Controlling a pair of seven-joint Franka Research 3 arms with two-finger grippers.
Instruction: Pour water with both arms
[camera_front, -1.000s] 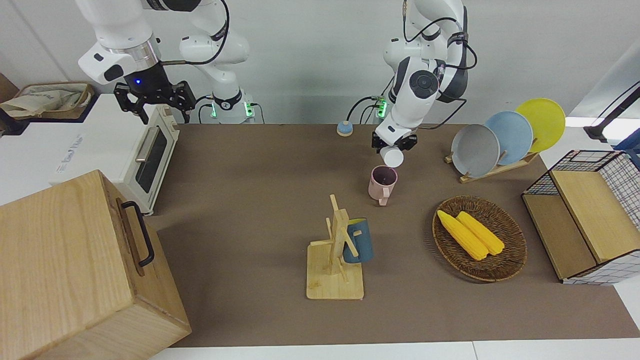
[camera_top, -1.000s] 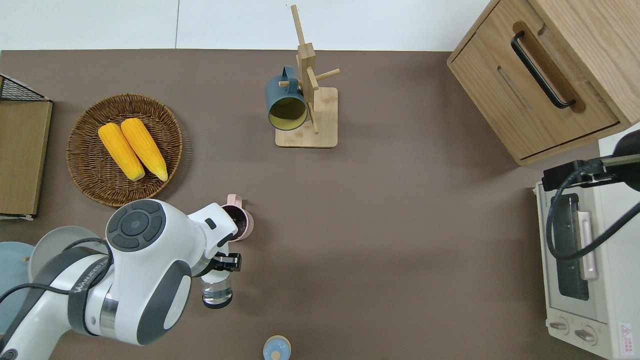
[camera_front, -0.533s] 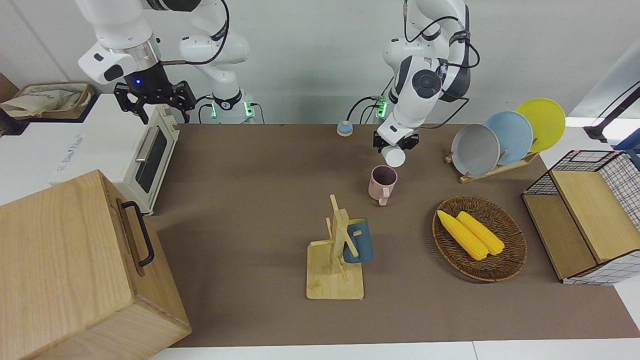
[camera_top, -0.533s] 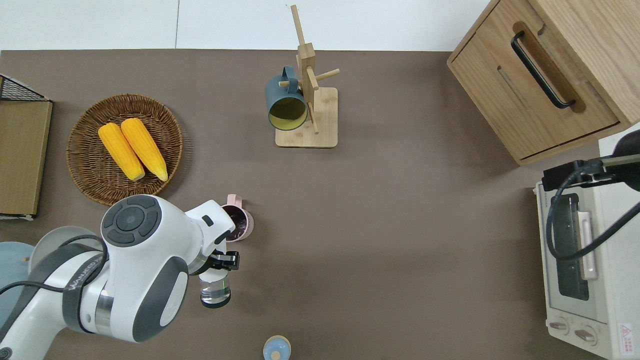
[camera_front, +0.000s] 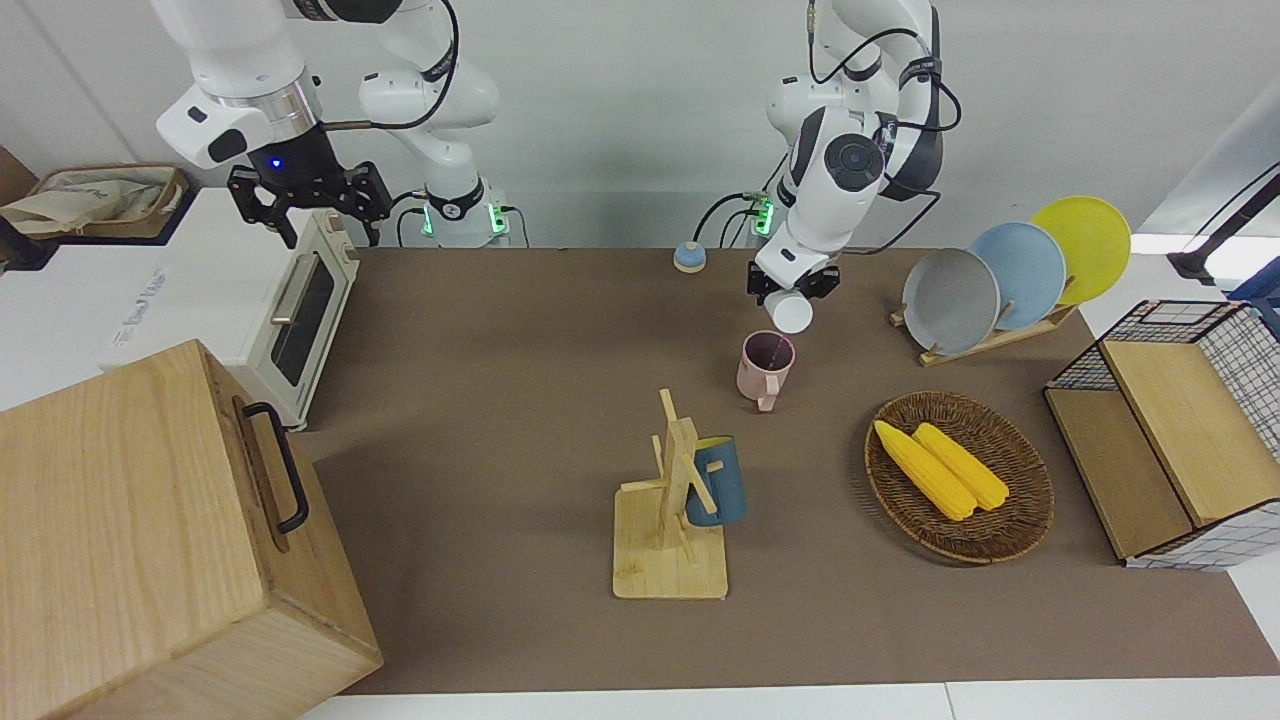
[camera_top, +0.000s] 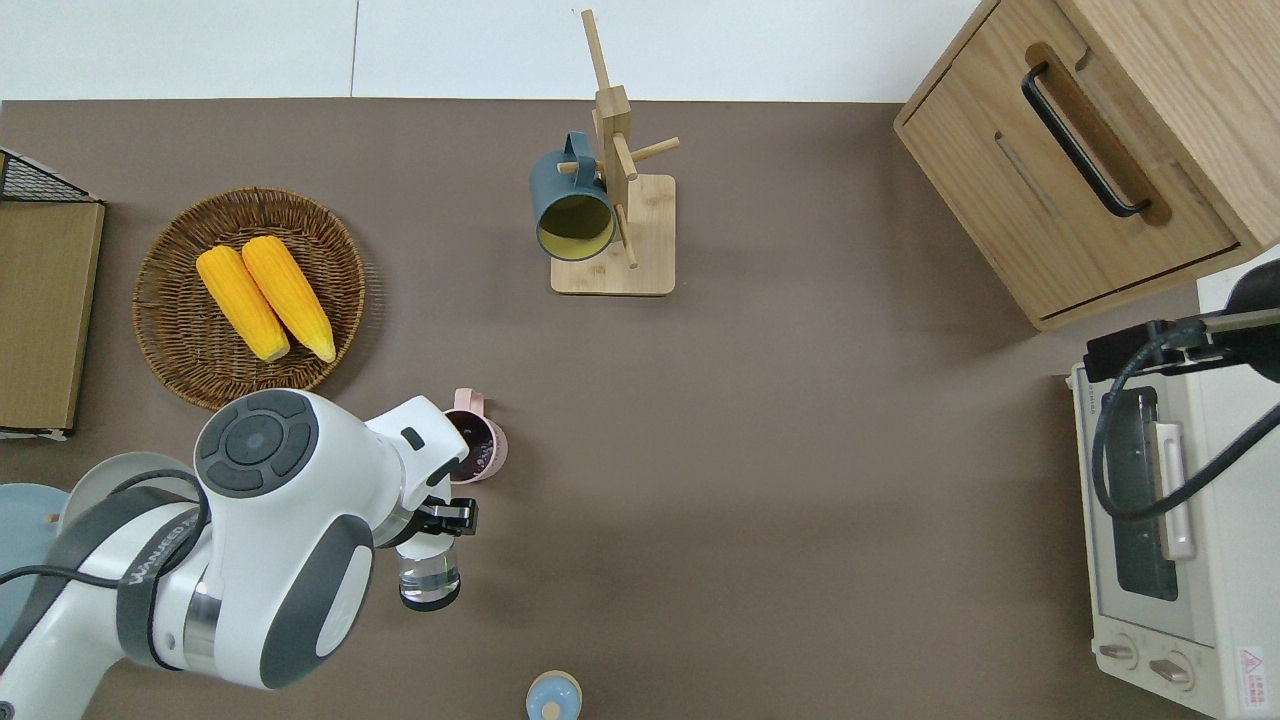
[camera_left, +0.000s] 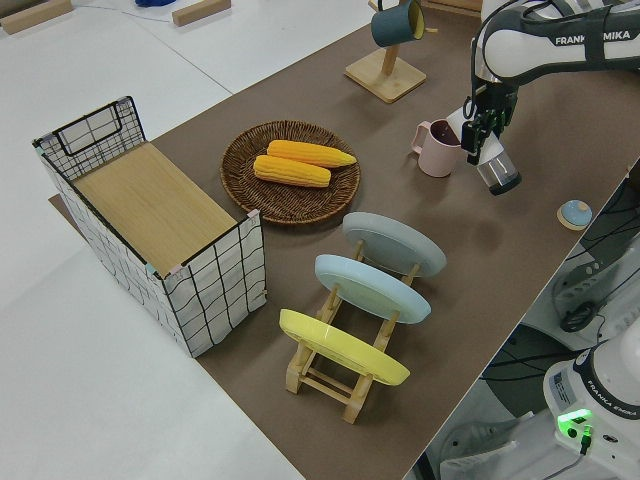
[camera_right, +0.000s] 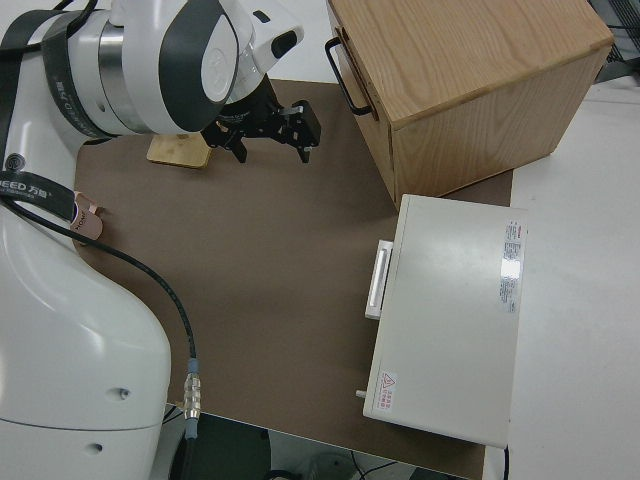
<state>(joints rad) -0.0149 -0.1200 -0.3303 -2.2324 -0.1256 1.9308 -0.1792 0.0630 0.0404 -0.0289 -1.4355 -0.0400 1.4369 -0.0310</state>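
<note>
Two views differed: only the overhead showed water in the tilted clear bottle (camera_top: 430, 582) pinched by the left gripper (camera_top: 444, 517). It hung beside the pink mug (camera_front: 765, 366), whose dark inside held contents that could not be told. Parked, the right gripper (camera_front: 309, 205) had its fingers spread.

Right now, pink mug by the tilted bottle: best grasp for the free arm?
Probably the pink mug by its body, pinched across the sides from above or from the right arm's end. It stands upright, its handle pointing away from the robots; the left gripper and bottle crowd the nearer side.
</note>
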